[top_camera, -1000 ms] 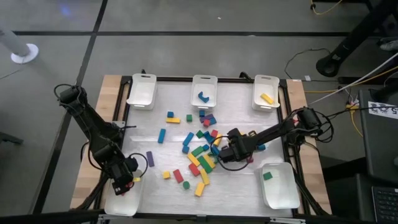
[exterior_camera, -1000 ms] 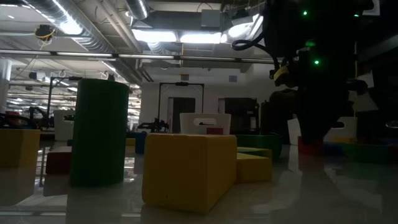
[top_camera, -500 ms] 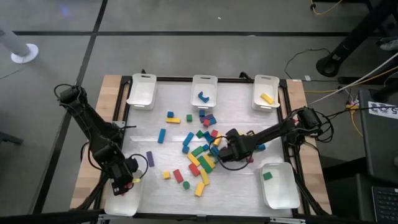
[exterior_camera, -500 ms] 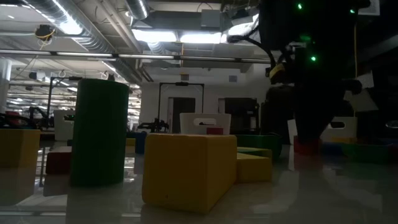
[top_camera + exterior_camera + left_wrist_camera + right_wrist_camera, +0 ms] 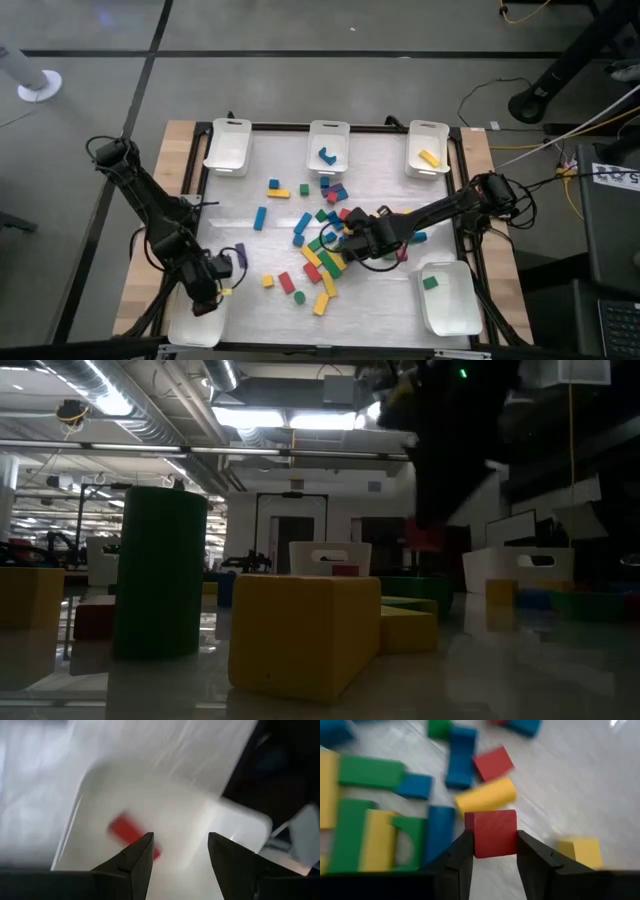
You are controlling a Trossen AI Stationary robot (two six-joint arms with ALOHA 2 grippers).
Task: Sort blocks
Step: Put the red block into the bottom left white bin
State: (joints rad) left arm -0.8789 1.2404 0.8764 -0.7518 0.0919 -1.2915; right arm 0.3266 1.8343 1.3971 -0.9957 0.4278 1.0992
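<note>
the right gripper sits over the pile of blocks in the middle of the worktop, and its jaws are pinching a red cube between them. in the right wrist view the red cube is held above a yellow round bar, with a blue block, a green bar and another red block lying on the worktop behind it. the left gripper is at the lower left of the high view, over a white tray at the near left corner. its jaws are spread apart and hold nothing. below them, inside that tray, lies a red bar. three more white trays stand along the top of the high view: the left one, the middle one with a blue block in it, and the right one with a yellow block in it. a fifth tray is at the lower right, with a green block inside. a purple bar lies near the left gripper. in the low view a tall green block and a big yellow block stand close to the camera.
</note>
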